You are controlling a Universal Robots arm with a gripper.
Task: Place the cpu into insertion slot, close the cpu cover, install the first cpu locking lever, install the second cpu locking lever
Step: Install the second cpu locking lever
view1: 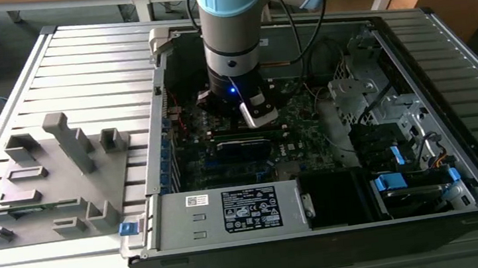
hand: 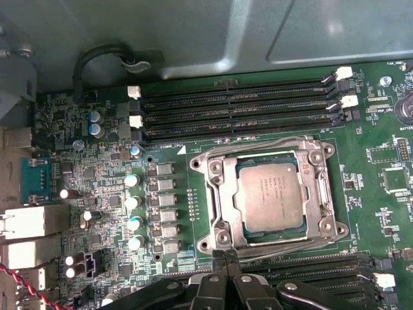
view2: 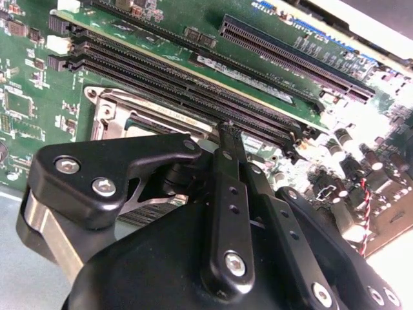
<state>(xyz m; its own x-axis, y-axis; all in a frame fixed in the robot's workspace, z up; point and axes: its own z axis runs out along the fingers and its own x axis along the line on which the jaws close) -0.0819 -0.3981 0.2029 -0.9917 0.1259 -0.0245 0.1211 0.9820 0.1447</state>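
Slatted grey worktop (view1: pixel 80 64) carries a grey fixture block (view1: pixel 52 177) near its left edge and an open computer case (view1: pixel 331 164) to the right. Arm vertical inside the case, gripper (hand: pixel 226 274) just beside the insertion slot (hand: pixel 213 187), jaws together. Cpu (hand: pixel 270 198) seated under the cpu cover (hand: pixel 316 187).

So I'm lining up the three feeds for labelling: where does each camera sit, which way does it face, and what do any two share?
Exterior view: off the arm, above and to one side, looking down into the open computer case; the arm's column and wrist show, reaching into it.
First wrist view: on the arm, looking down at the motherboard, with the cpu seated in the insertion slot; the gripper shows at the frame edge.
Second wrist view: on the arm, looking obliquely along the gripper, whose black linkage dominates.
Both wrist views share the gripper, insertion slot and memory slots.
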